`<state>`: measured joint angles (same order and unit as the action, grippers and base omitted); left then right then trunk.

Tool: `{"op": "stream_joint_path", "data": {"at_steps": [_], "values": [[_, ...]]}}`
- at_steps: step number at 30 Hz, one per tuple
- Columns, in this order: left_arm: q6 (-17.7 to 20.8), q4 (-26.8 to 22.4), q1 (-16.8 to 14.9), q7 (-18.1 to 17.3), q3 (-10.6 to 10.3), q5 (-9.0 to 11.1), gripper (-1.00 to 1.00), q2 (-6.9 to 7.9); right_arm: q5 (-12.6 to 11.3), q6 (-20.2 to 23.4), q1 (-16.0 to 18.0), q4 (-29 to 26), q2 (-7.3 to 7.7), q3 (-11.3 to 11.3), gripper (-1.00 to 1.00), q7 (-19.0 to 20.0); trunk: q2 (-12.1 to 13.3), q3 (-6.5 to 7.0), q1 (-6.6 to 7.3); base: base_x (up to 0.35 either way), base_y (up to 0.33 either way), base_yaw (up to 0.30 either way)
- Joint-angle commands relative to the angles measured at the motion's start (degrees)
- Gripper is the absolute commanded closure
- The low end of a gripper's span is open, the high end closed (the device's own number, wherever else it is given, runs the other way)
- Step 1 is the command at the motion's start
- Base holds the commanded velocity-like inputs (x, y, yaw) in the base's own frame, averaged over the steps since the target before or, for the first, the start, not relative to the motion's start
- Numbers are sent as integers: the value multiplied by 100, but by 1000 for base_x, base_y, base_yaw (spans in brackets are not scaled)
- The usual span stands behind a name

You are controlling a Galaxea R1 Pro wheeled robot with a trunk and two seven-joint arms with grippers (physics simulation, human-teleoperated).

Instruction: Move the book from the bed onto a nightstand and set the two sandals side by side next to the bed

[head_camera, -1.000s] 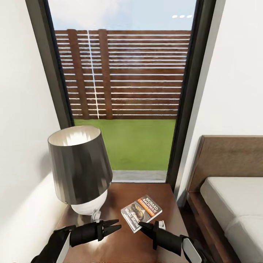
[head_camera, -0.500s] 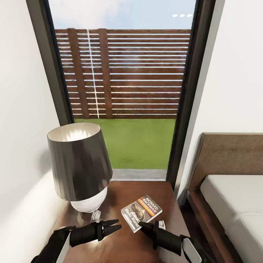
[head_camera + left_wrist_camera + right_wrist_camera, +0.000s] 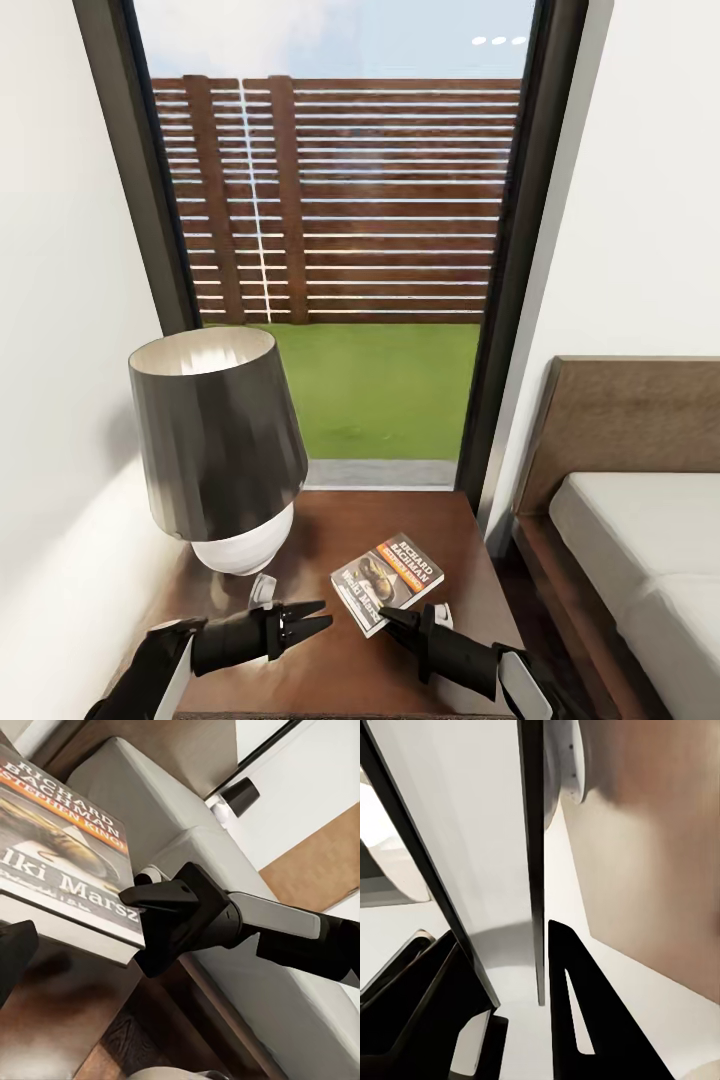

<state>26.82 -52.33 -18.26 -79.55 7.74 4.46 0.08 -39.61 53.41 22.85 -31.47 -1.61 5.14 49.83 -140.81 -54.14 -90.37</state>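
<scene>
The book is held, cover up, by my right gripper above the dark-brown nightstand, toward its right side. In the left wrist view the book is held up off the wood with its white lettering readable. My right gripper sits at the book's near corner, fingers closed on the book. The left wrist view shows the right gripper gripping the book's edge. My left gripper hovers over the nightstand left of the book, open and empty. The bed stands to the right. The sandals are out of view.
A lamp with a dark grey shade and white base takes the nightstand's left half. Behind is a tall black-framed window with a slatted fence and grass. A white wall closes the left side. The wooden headboard rises at right.
The whole picture has shifted slightly, so the camera has moved. The nightstand's front edge now shows. The book and both grippers keep their places.
</scene>
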Motion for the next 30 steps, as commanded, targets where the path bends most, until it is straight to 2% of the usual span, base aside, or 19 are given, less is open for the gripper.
{"op": "stream_joint_path", "data": {"at_steps": [1,7,11,22,26,30], "values": [[60,1,-2,-17,1,11,-100,1,33,20,4,1,-6,31,100,23,-2,-6,1,0,0,0],[60,-2,-2,-17,-1,11,-100,1,33,20,3,1,-6,31,100,24,-2,-6,1,0,0,0],[60,0,-2,-17,-1,11,-100,1,33,20,3,1,-6,31,100,21,-163,-77,-87,0,0,0],[60,1,-2,-17,0,11,-100,1,33,20,1,1,-6,31,100,23,-163,-77,-87,0,0,0],[60,2,-2,-17,-1,11,-100,1,33,20,0,1,-6,31,100,21,-246,-158,-136,0,0,0],[60,3,-2,-17,4,11,-100,1,33,20,1,1,-6,31,100,24,-246,-158,-136,0,0,0]]}}
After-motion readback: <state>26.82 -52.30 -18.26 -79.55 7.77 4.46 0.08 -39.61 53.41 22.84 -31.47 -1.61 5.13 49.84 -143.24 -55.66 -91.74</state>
